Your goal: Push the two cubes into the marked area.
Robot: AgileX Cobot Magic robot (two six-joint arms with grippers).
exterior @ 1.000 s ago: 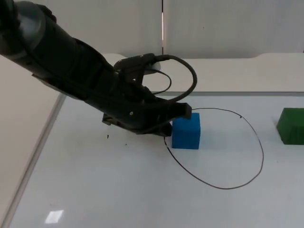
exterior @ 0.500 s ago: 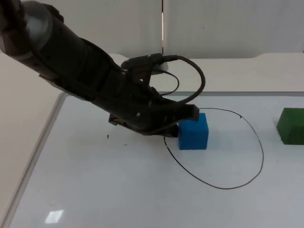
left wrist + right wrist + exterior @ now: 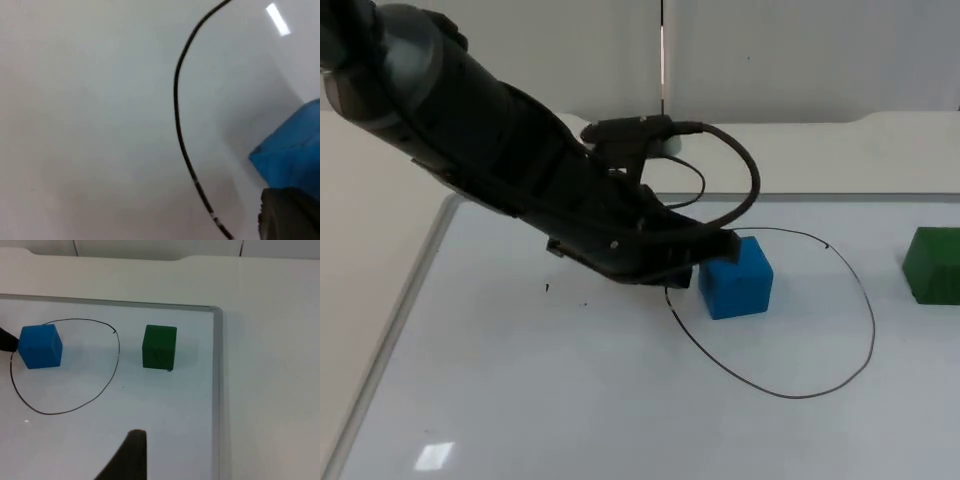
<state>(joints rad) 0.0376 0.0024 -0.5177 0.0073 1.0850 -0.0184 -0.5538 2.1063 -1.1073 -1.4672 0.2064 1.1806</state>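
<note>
A blue cube (image 3: 737, 278) sits just inside the left end of a black drawn loop (image 3: 840, 380), the marked area. My left gripper (image 3: 714, 250) presses against the cube's left side at table height. In the left wrist view the blue cube (image 3: 294, 146) lies close beside the fingertip (image 3: 290, 216), with the loop's line (image 3: 181, 135) curving past. A green cube (image 3: 932, 265) rests outside the loop to the right. The right wrist view looks from a distance at the blue cube (image 3: 41, 346), the loop (image 3: 65, 412) and the green cube (image 3: 159, 346), with my right gripper (image 3: 131, 455) waiting well short of them.
The cubes lie on a white board with a grey rim (image 3: 428, 255) that also runs past the green cube (image 3: 216, 370). A small black mark (image 3: 547, 288) is on the board left of the loop. The partition wall (image 3: 800, 50) stands behind.
The left arm has slid right, pushing the blue cube further into the loop and turning it slightly. The green cube has not moved.
</note>
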